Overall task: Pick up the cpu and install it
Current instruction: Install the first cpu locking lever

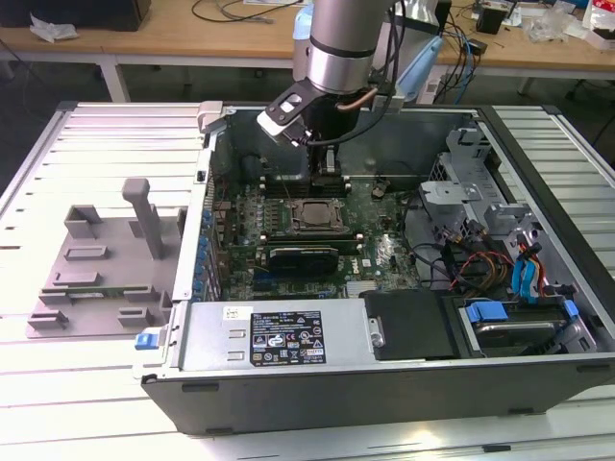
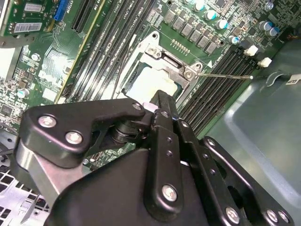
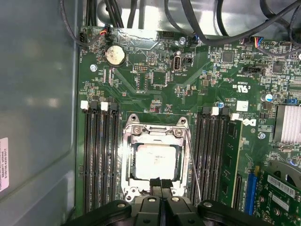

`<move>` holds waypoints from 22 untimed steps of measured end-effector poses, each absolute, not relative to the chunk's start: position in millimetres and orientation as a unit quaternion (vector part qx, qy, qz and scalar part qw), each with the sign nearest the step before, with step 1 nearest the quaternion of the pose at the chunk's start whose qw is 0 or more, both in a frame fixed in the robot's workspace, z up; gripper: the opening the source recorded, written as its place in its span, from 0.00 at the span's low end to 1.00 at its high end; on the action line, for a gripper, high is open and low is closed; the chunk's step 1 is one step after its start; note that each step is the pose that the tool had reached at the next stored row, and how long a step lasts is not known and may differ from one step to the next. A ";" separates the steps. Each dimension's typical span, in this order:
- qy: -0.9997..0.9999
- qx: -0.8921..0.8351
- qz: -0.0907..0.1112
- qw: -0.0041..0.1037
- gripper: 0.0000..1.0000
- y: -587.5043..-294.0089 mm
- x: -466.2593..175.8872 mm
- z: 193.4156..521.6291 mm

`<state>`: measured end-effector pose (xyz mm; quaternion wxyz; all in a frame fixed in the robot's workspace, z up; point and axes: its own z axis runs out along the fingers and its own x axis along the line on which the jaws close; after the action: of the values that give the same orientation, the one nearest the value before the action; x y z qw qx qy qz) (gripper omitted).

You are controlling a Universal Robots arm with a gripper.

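Observation:
The cpu (image 3: 155,161) lies flat inside the metal socket frame (image 3: 128,155) on the green motherboard, its pale silvery top showing in both wrist views (image 2: 149,81). My gripper (image 3: 160,182) hangs just above the cpu's edge, its two black fingers (image 2: 162,101) pressed together with nothing visible between them. In the exterior view the gripper (image 1: 325,165) reaches down into the open computer case, just behind the socket (image 1: 315,217). The socket's thin wire lever (image 3: 193,165) runs along one side of the frame.
Black memory slots (image 3: 99,160) flank the socket on both sides. A black-finned card (image 1: 303,257) lies in front of the socket in the exterior view. Case walls (image 1: 207,192), drive cages (image 1: 471,182) and cables (image 1: 480,264) surround the board. A grey fixture (image 1: 106,259) stands at the exterior view's left.

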<state>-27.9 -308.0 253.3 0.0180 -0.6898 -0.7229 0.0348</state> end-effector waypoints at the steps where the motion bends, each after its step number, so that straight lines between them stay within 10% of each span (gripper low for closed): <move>1: -0.727 -0.685 0.035 0.018 0.11 -308.1 -27.9 253.4; 22: -0.880 -0.474 0.038 0.008 0.11 -308.0 -27.9 253.3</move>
<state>-27.9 -308.0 253.3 0.0081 -0.4735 -0.8799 0.0383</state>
